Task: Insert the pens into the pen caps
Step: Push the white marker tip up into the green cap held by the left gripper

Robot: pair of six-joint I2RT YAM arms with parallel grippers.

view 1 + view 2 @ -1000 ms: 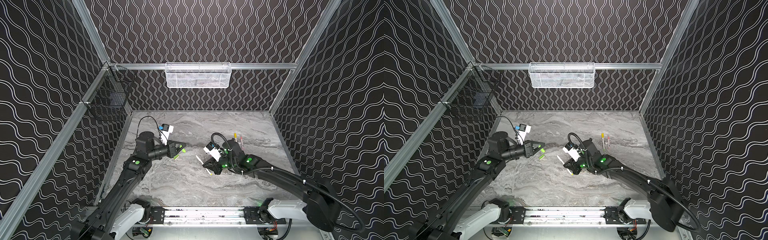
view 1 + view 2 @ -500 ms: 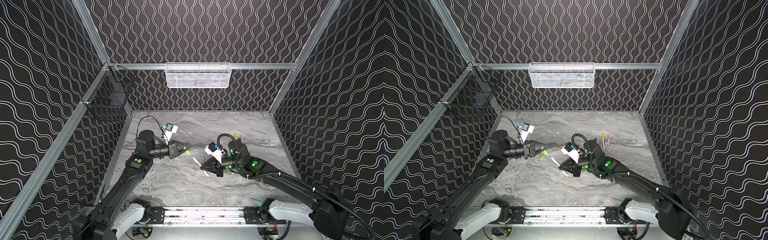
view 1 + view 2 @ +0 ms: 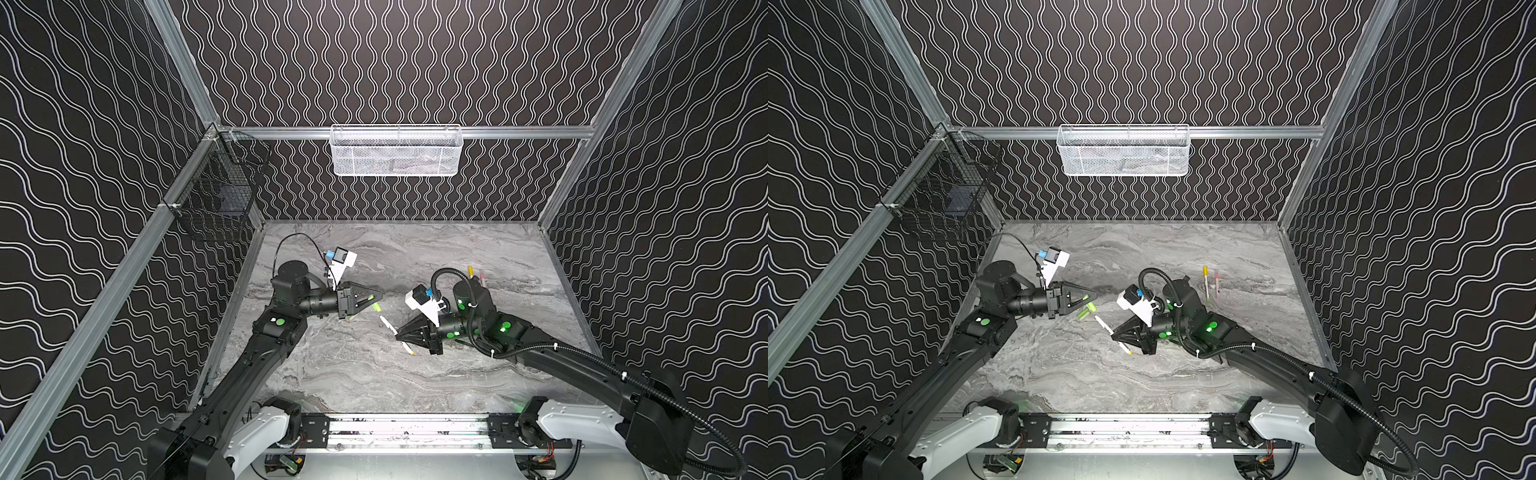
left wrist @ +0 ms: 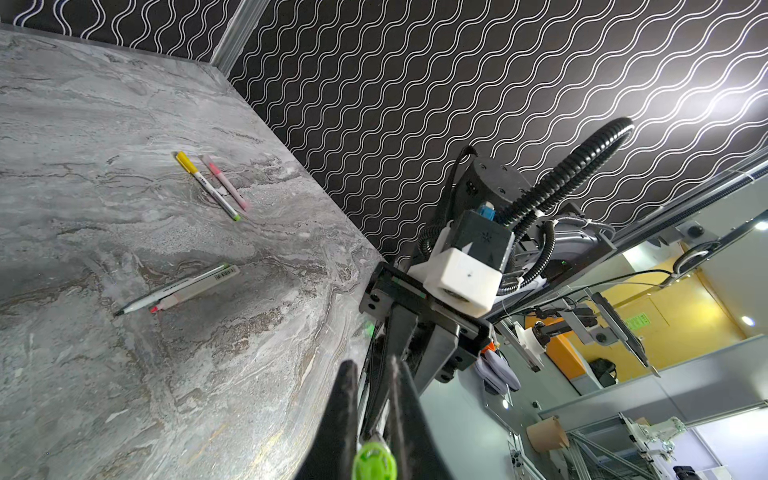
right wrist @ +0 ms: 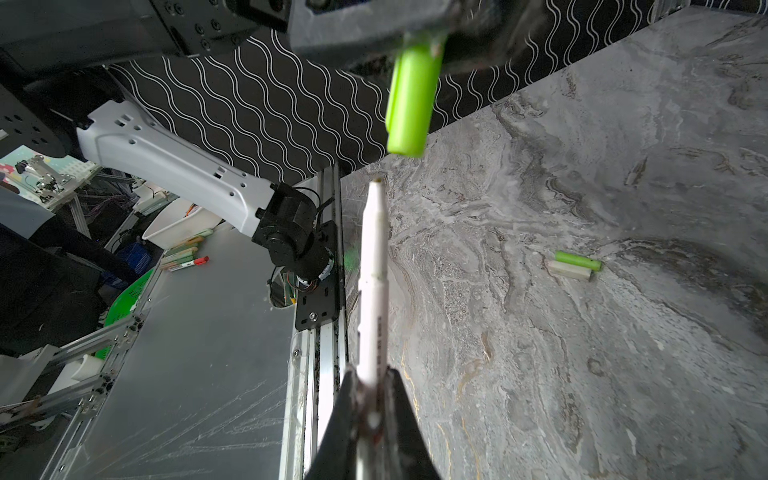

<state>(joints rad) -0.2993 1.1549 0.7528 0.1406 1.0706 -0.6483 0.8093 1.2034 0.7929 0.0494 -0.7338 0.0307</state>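
- Clamped shut in the left gripper (image 3: pixel 379 297): a lime green pen cap (image 5: pixel 409 99), sticking out past the fingertips.
- Pinched tight in the right gripper (image 5: pixel 370 399): a white pen (image 5: pixel 372 266), tip aimed at that cap, just short of it, not touching.
- On the table (image 5: pixel 623 374) under the left gripper: another lime green cap (image 5: pixel 577 261) touching a pale cap (image 5: pixel 568 271).
- Behind the right gripper, near its arm: a yellow-capped pen (image 4: pixel 205 185) beside a pink-capped pen (image 4: pixel 226 183), plus two uncapped pens (image 4: pixel 195 288) side by side.

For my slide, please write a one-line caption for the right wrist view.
Right gripper points a white pen at the lime green cap held by the left gripper, not yet inserted.
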